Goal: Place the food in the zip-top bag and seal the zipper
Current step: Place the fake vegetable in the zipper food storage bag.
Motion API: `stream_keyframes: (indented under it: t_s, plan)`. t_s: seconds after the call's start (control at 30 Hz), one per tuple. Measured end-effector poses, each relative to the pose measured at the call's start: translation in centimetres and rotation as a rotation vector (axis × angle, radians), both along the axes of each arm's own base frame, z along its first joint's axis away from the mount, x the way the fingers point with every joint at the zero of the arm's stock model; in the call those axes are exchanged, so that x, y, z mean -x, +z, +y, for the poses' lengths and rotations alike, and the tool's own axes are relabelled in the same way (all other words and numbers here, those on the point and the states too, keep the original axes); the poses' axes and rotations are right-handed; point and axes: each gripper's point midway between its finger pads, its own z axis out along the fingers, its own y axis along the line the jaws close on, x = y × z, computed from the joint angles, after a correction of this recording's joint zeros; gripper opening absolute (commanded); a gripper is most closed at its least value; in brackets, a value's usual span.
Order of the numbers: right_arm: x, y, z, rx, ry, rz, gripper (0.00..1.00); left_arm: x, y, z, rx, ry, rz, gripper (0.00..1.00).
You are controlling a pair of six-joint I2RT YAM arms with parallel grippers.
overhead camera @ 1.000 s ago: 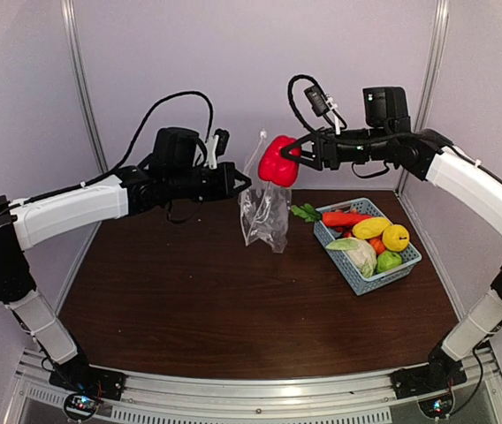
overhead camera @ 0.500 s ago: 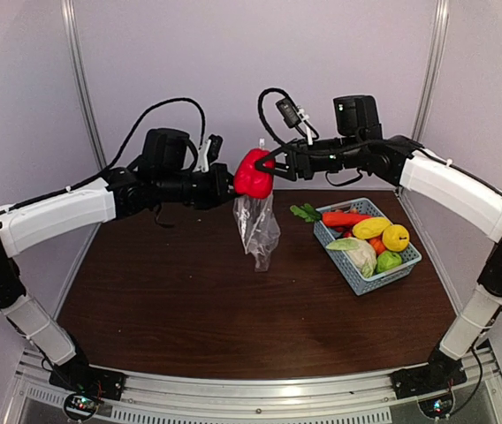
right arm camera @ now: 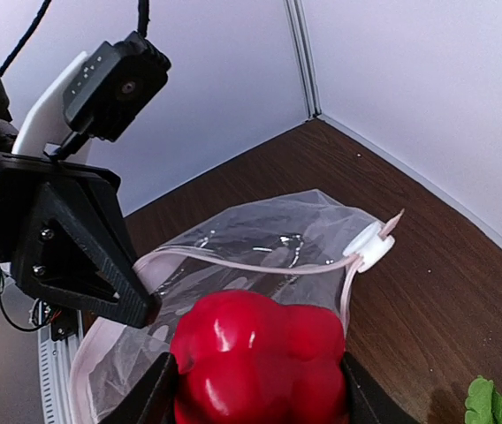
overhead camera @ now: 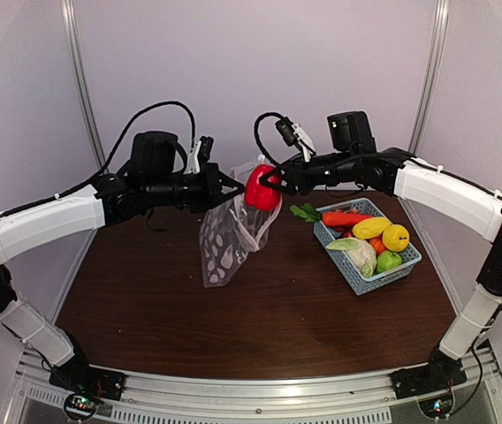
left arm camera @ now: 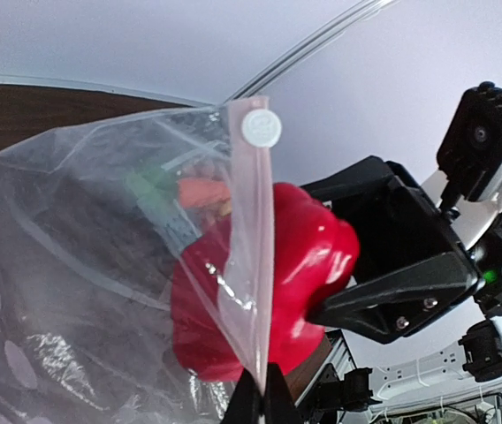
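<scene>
The clear zip-top bag (overhead camera: 223, 240) hangs above the table with its polka-dotted side toward the camera. My left gripper (overhead camera: 231, 184) is shut on its mouth edge. In the left wrist view the zipper (left arm camera: 247, 231) runs up from my pinched left gripper (left arm camera: 262, 399) to a white slider (left arm camera: 261, 128). My right gripper (overhead camera: 267, 183) is shut on the red pepper (overhead camera: 261, 188), held right at the open bag mouth (right arm camera: 260, 237). The pepper (right arm camera: 260, 358) fills the space inside my right gripper (right arm camera: 255, 393). The pepper (left arm camera: 308, 265) lies partly behind the bag film. Other food sits in the basket.
A light-blue mesh basket (overhead camera: 391, 276) stands at the right of the brown table, holding yellow fruits (overhead camera: 396, 237), a pale cabbage (overhead camera: 358, 254), a green fruit (overhead camera: 389, 261), a long red-orange piece (overhead camera: 346, 218) and leafy greens (overhead camera: 304, 212). Grey walls close in behind and beside.
Both arms have shifted left. The bag has swung out and opened, its dotted side now showing. The pepper has come down to the bag's mouth.
</scene>
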Motion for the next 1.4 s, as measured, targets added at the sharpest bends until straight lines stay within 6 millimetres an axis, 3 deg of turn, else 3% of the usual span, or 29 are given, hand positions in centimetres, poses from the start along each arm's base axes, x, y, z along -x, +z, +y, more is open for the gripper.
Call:
stream_keyframes:
  t_s: [0.13,0.37,0.5,0.77,0.83,0.93,1.1,1.4]
  plan:
    - [0.0,-0.8,0.6,0.042,-0.021,-0.029,0.42,0.3,1.1,-0.6,0.047,-0.03,-0.015,0.0]
    - [-0.5,-3.9,2.3,0.111,-0.034,-0.003,0.68,0.4,1.7,-0.9,0.07,-0.043,-0.03,0.0]
    - [-0.3,-3.4,2.3,0.121,-0.029,0.022,0.8,0.2,1.4,-0.7,0.055,-0.032,-0.033,0.0]
    - [1.5,3.7,-1.2,0.044,-0.054,-0.052,0.81,-0.1,0.4,-0.2,-0.006,-0.015,-0.05,0.0]
    - [1.5,4.4,-1.8,0.035,-0.068,-0.068,0.8,-0.2,0.2,-0.2,-0.018,-0.013,-0.055,0.0]
    - [1.0,3.3,-2.4,0.064,-0.11,-0.06,0.83,-0.4,-0.2,-0.2,-0.034,-0.007,-0.058,0.0]
    - [0.2,-0.7,-2.4,0.128,-0.142,0.011,0.87,-0.7,-1.1,-0.3,-0.054,-0.006,-0.049,0.0]
    - [-0.5,-1.8,-2.2,0.118,-0.196,0.086,0.7,-0.9,-1.6,-0.6,-0.058,-0.009,-0.047,0.0]
